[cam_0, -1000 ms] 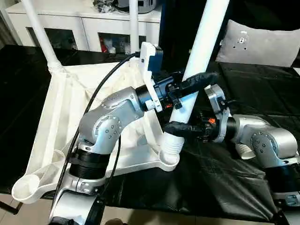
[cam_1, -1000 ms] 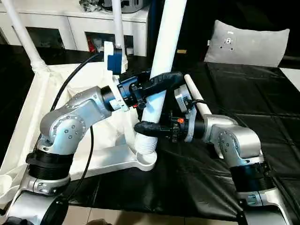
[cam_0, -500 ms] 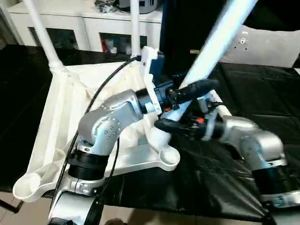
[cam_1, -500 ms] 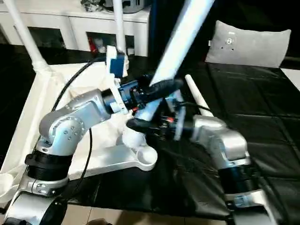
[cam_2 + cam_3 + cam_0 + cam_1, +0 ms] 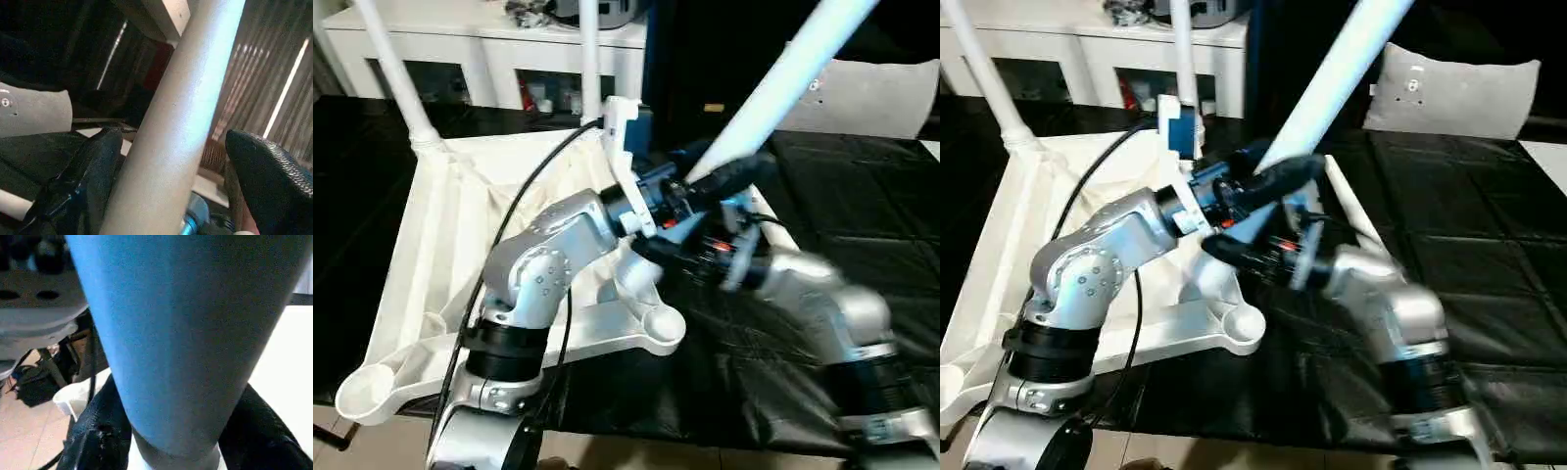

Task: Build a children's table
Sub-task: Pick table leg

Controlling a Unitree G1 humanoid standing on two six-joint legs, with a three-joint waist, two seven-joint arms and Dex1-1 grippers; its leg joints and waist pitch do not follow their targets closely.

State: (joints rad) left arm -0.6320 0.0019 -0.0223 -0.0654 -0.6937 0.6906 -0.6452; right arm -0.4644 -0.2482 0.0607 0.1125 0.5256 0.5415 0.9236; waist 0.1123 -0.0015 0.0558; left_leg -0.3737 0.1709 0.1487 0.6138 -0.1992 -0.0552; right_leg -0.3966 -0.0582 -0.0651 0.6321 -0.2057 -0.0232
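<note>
One white top [image 5: 460,225] is seen lying ribbed side up on the black table [image 5: 862,215], toward its left side. Four legs can be counted: two are stood in the sockets at the top's far corners, one at the far left [image 5: 396,73] and one at the far right [image 5: 589,49], both cut off by the picture's upper edge; a third [image 5: 783,78] is held tilted above the top's near right corner; a fourth [image 5: 1351,211] is lying on the table, mostly hidden behind the arms. The left tool [image 5: 171,147] is spread apart around the tilted leg, one finger [image 5: 259,171] standing clear of it. The right tool [image 5: 171,431] is clamped on that leg's lower part, blurred in the head views. One near-right socket [image 5: 658,323] is seen empty.
</note>
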